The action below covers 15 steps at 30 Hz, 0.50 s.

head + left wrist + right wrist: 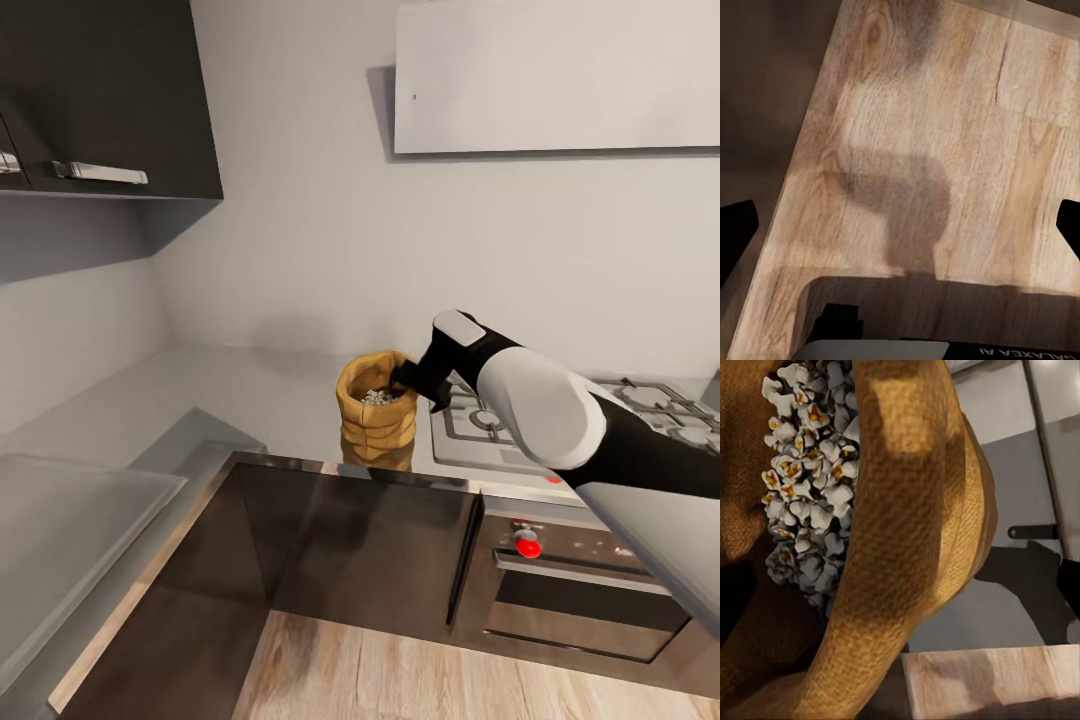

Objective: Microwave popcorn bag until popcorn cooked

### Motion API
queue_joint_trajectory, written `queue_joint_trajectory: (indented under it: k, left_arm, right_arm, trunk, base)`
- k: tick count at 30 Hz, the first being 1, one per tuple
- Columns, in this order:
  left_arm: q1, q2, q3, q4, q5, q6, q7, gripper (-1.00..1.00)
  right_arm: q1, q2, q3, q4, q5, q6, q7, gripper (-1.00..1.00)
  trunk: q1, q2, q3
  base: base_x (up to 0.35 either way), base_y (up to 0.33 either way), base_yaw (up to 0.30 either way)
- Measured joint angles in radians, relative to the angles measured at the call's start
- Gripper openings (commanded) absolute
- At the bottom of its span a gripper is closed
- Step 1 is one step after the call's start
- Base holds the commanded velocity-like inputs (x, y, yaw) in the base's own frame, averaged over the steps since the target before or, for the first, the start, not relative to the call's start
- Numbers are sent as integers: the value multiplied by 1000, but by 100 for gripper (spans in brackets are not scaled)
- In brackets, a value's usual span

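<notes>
The mustard-tan popcorn bag [375, 425] stands upright on the grey countertop [250, 395], close to its front edge and just left of the hob. Pale popcorn [378, 397] fills its mouth, seen close up in the right wrist view as popcorn [810, 457] behind the thick rolled rim of the bag [907, 510]. My right gripper [408, 378] is at the bag's right rim, open, one finger inside and one outside the rim [900, 592]. My left gripper [900, 229] hangs open over the wood floor, holding nothing. The microwave is out of view.
A steel gas hob [600, 415] lies right of the bag, above a dark oven [580, 600] with a red knob [528, 545]. Dark cabinets [340, 540] front the counter. An upper cabinet [100, 100] hangs at left, a pale hood [560, 75] at top right.
</notes>
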Motion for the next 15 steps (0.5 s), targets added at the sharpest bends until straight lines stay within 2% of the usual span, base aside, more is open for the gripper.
queue_joint_trajectory:
  k: [6,15]
  left_arm:
    - [0,0,0,0,0,0,0,100]
    - [0,0,0,0,0,0,0,100]
  right_arm:
    - [12,0,-1,0,0,2,53,100]
    - [19,0,-1,0,1,2,80,100]
  trunk:
    - [0,0,0]
    - [0,0,0]
  base:
    - [0,0,0]
    - [0,0,0]
